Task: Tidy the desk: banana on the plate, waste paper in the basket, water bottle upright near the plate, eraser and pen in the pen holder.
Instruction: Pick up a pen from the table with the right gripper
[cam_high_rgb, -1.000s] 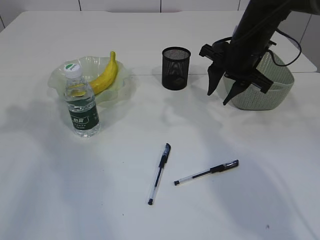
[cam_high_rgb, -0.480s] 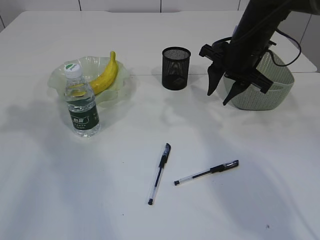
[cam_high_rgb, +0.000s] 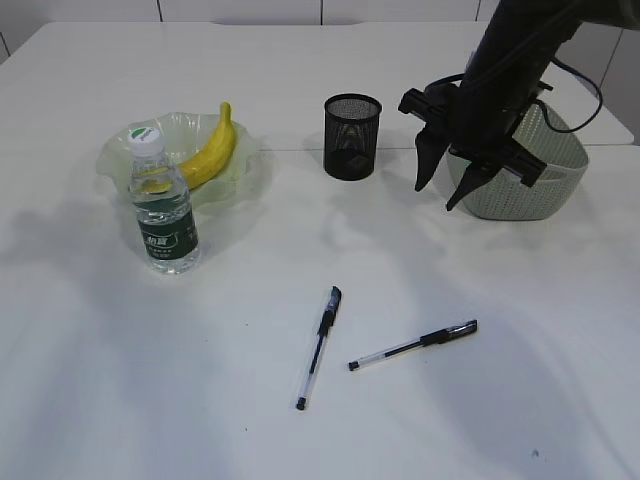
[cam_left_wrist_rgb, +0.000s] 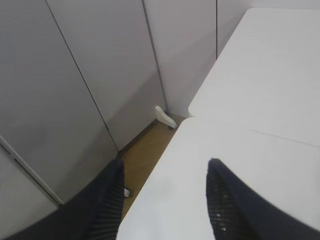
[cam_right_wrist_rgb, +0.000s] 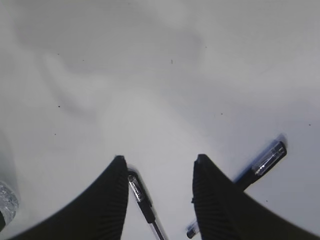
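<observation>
Nothing moved since prev frames; same pose, same layout. Right hand (cam_high_rgb: 440, 195) hangs in air at far right, jaws apart abt halfway, empty, tips pointing down, between pen holder (cam_high_rgb: 352, 137) and basket (cam_high_rgb: 540, 190). Prob parked high there so wrist cam can look over the two pens before a reach. Left hand (cam_left_wrist_rgb: 165, 200) off past the surface edge, jaws apart, nothing between them, not visible in ext view; kept clear of the work area.

Outward: basket just behind right hand, contents hidden by arm. Pen holder upright, far centre. Two pens loose on surface (cam_high_rgb: 300, 60), near centre: pen w/ black cap (cam_high_rgb: 319, 347) lying near-far, clear-barrel pen (cam_high_rgb: 412, 346) angled to its right, close but not touching. Not yet in holder. Far left: banana (cam_high_rgb: 210, 150) already in plate (cam_high_rgb: 120, 160); water bottle (cam_high_rgb: 162, 205) upright, touching plate's near rim. Eraser, waste paper: not visible.
</observation>
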